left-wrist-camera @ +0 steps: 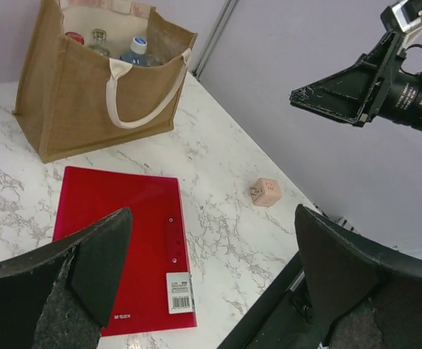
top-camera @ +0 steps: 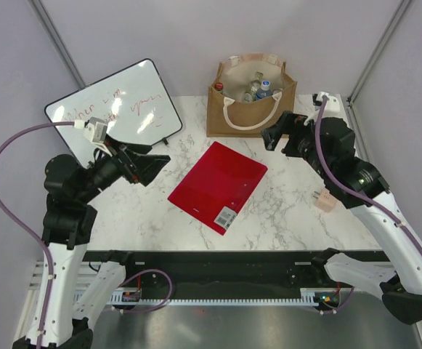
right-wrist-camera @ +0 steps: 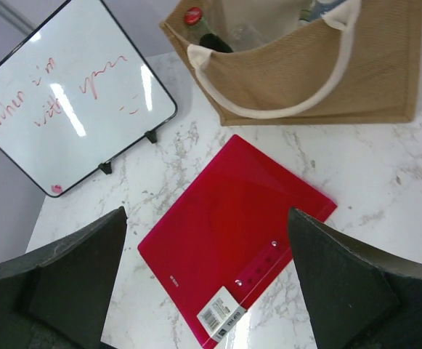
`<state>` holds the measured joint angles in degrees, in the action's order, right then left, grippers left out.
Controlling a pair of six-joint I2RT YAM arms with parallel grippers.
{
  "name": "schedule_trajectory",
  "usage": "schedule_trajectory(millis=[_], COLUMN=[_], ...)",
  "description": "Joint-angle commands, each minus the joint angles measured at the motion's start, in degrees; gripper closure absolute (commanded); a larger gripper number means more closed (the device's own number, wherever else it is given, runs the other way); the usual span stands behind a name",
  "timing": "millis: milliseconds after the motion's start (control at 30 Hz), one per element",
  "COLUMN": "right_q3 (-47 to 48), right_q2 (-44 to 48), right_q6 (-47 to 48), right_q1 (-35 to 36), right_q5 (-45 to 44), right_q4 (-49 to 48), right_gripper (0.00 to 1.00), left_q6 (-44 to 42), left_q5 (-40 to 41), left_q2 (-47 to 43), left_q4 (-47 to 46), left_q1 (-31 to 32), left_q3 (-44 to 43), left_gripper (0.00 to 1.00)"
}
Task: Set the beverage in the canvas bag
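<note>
Tan-brown woven canvas bag (top-camera: 215, 116) with two white loop handles – one bag, upright at the far edge of the white marble table (top-camera: 283, 218). Beverage bottles (left-wrist-camera: 136, 48) are inside it. The left wrist view shows three tops: one red cap, one clear, one blue cap. From above there may be more, but I can't get an exact count.

Left gripper (top-camera: 156, 166): fingers wide apart, nothing between them, hovering over the table's left side, well apart from the bag. Right gripper (top-camera: 272, 135): also spread and empty, just beside the bag's front right corner. I can't tell whether it touches.

Other items, one each:
- flat red plastic folder (top-camera: 218, 182) with a white barcode label, mid-table, between the two grippers
- black-framed whiteboard (top-camera: 112, 109) with red handwriting, propped up at far left
- small tan cube (top-camera: 325, 201) – on the right side of the table, near the right arm
</note>
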<state>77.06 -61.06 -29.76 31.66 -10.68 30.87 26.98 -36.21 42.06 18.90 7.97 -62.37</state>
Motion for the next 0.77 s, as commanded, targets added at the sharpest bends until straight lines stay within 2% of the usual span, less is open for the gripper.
schedule_trajectory(millis=[0, 267, 733], right_q3=[-0.2, -1.2, -2.9], right_q2=[4.8, 7.0, 9.6], right_q6=[-2.9, 0.4, 2.5], right_q1=[0.0, -0.1, -0.2], right_q5=[-6.9, -6.4, -3.4], right_q4=[9.0, 9.4, 5.2], right_gripper=[0.02, 0.02, 0.02], left_q6=[-4.1, -5.4, -5.7], left_q5=[-1.1, 3.0, 4.1], left_q2=[-2.3, -4.7, -5.2], left_q4=[3.9, 6.0, 6.9], left_q1=[0.1, 0.1, 0.0], left_q3=[0.8, 1.0, -0.4], left_gripper=[0.0, 0.0, 0.0])
